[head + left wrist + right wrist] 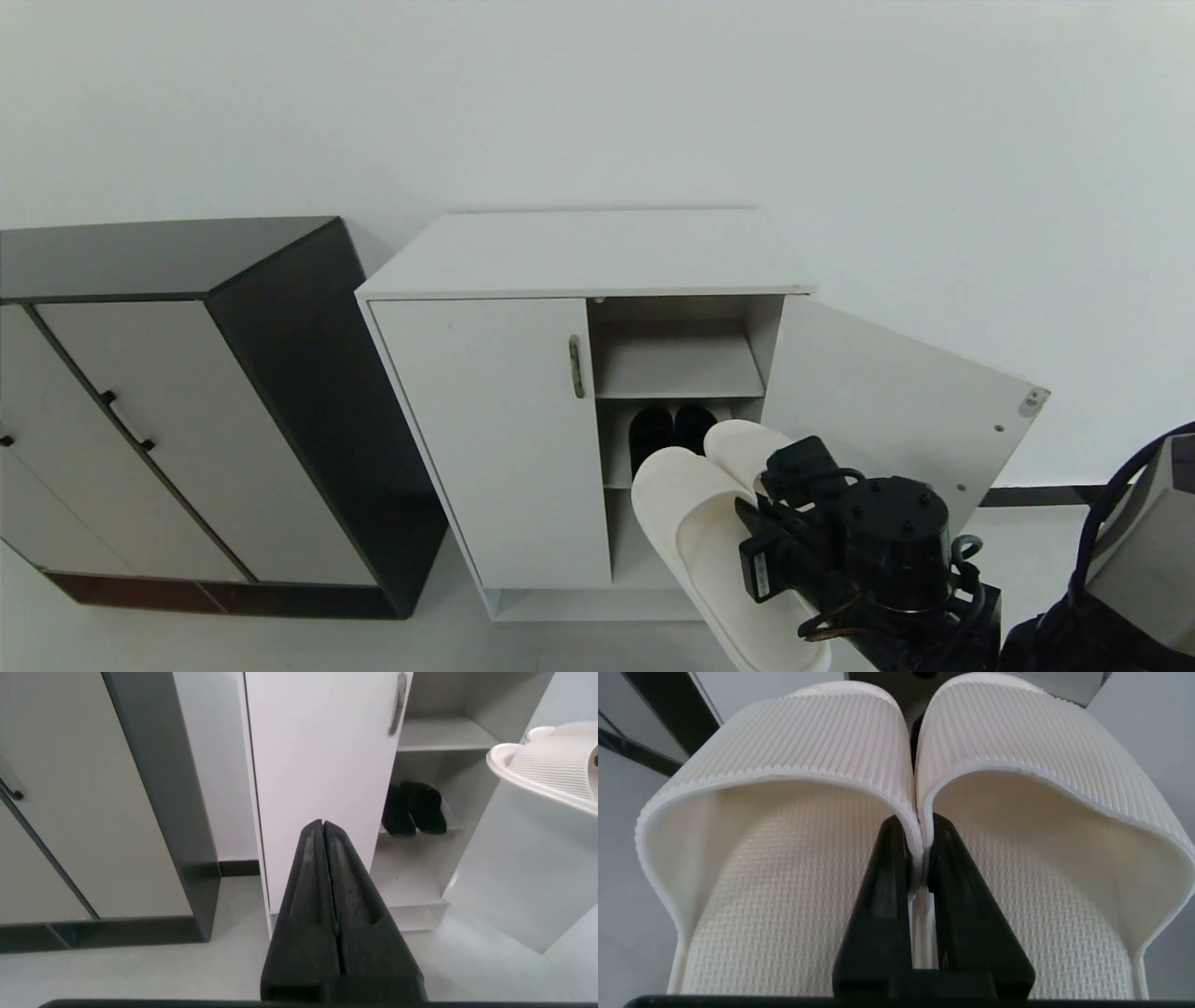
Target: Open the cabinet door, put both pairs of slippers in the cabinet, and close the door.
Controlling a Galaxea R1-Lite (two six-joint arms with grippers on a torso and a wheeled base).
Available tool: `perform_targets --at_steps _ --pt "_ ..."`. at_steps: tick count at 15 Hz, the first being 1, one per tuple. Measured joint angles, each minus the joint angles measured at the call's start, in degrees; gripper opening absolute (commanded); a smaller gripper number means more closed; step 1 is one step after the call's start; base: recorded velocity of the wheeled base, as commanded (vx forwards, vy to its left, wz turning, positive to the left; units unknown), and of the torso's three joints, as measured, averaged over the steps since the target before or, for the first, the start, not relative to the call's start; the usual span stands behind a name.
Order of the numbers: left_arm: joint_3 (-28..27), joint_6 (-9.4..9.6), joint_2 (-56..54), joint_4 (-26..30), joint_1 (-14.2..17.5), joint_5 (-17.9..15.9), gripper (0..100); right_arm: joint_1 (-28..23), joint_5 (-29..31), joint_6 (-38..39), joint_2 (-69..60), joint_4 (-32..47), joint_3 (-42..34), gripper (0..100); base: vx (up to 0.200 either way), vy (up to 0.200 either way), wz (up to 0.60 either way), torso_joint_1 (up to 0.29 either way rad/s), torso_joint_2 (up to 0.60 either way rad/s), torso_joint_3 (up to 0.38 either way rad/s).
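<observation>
Right gripper [915, 854]: jaws are clamped on the white slippers [785, 793], one finger inside each shoe, pinching the two inner walls together. That's why one grip carries the whole pair.

White slippers, position: they are up in the air in front of the cabinet's [579, 252] open right half, toes aimed at the opening and soles down. They hang just in front of the middle shelf level, not set down on anything. Held flat and nose-first like this, they look lined up to slide straight in.

Black slippers [670, 431]: they are already in, side by side on the middle shelf [616, 481], reaching to its front edge. That leaves the other shelves for the second pair.

Right door [887, 411]: it is swung wide open and angled off to the right, beside the arm rather than across its path. It is kept wide, I'd say, so the wrist doesn't clip it on the way in.

Left door [485, 429]: it is shut, with its handle [576, 367] at the centre edge. Only the right half is needed for this job.

Left gripper [323, 831]: jaws are pressed together and hold nothing. It sits low and back, facing the shut left door and well apart from the action.

Progress: door open, one pair stowed, second pair at the threshold; placing it and shutting the door are what's left.

Watch for: the toes could bump the black pair or catch the shelf edge.
</observation>
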State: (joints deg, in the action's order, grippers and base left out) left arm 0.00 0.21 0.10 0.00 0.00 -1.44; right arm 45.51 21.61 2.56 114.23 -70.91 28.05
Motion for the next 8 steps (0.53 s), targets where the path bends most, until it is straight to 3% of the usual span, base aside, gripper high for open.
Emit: perform_targets --at_steps 8 --pt "0.00 0.01 0.00 0.00 0.00 -0.01 0 0.07 -0.05 -0.13 0.83 -1.29 -0.27 0 0.000 0.000 0.00 -0.171 0.49 0.319"
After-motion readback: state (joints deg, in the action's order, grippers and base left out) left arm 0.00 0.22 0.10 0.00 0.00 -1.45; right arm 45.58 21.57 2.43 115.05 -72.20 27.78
